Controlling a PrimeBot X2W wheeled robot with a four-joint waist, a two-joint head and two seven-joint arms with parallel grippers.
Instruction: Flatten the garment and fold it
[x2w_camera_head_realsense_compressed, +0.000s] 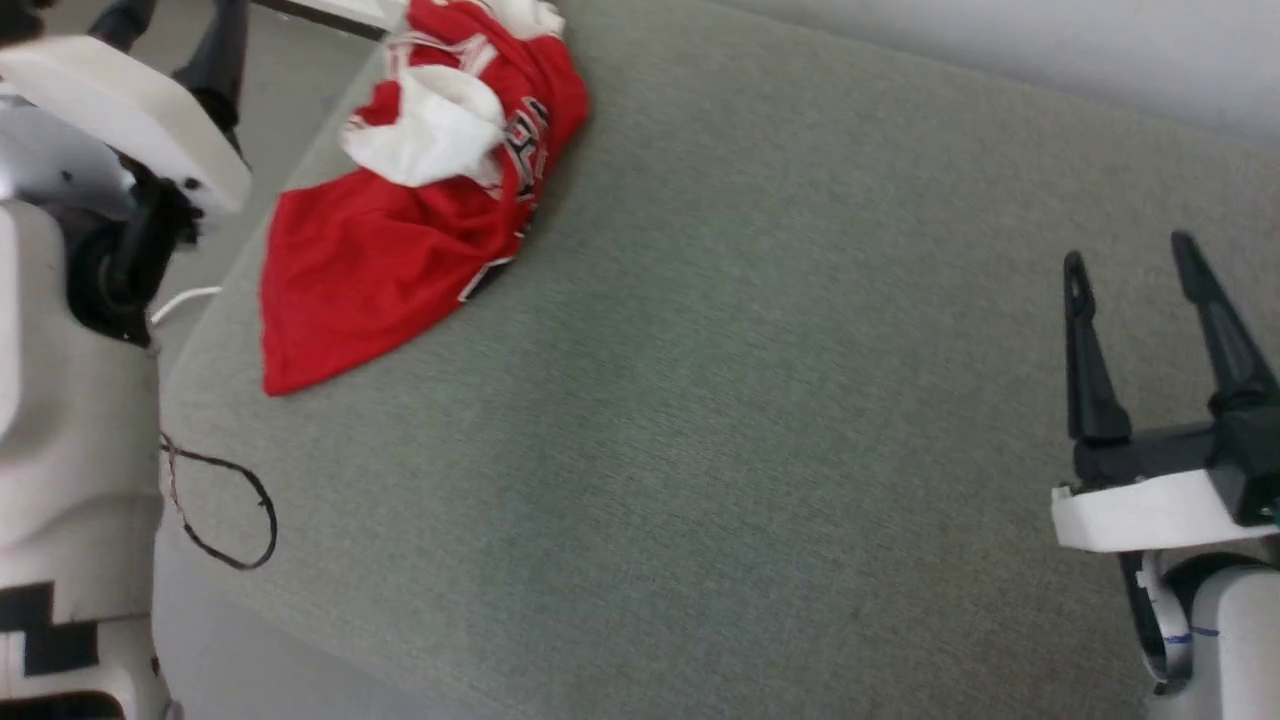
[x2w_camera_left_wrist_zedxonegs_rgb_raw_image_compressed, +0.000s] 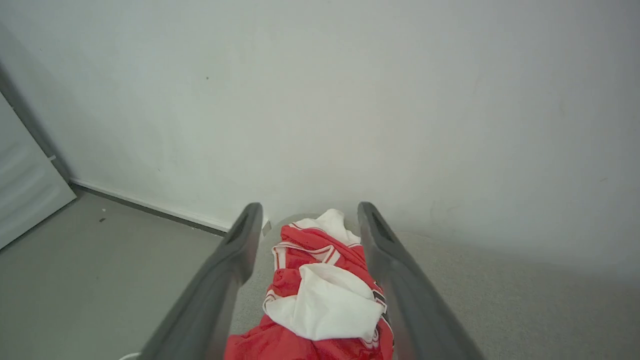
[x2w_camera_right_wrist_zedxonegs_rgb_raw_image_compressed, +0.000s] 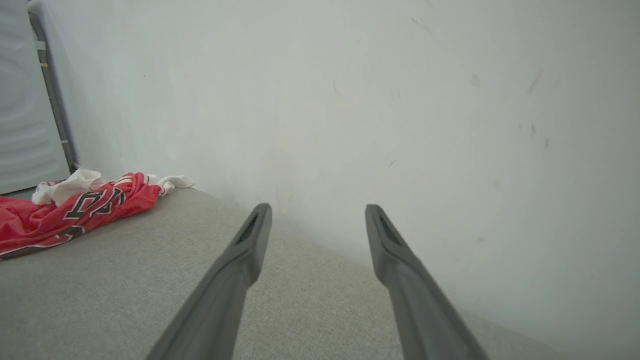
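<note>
As the garment (x2w_camera_head_realsense_compressed: 390, 260) lies now: nothing flattened or folded; the whole task remains.
left gripper (x2w_camera_left_wrist_zedxonegs_rgb_raw_image_compressed: 310, 206): jaws wide, empty, pointed at the garment.
garment: crumpled red heap, white sleeve bunched on top, black lettering creased; far-left corner of the grey surface (x2w_camera_head_realsense_compressed: 750, 400).
right gripper (x2w_camera_head_realsense_compressed: 1130, 250): jaws spread, empty, well apart from it.

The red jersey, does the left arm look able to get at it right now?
Probably yes. In the left wrist view the left gripper is open and pointed straight at the crumpled jersey, with nothing in the way between them.
</note>
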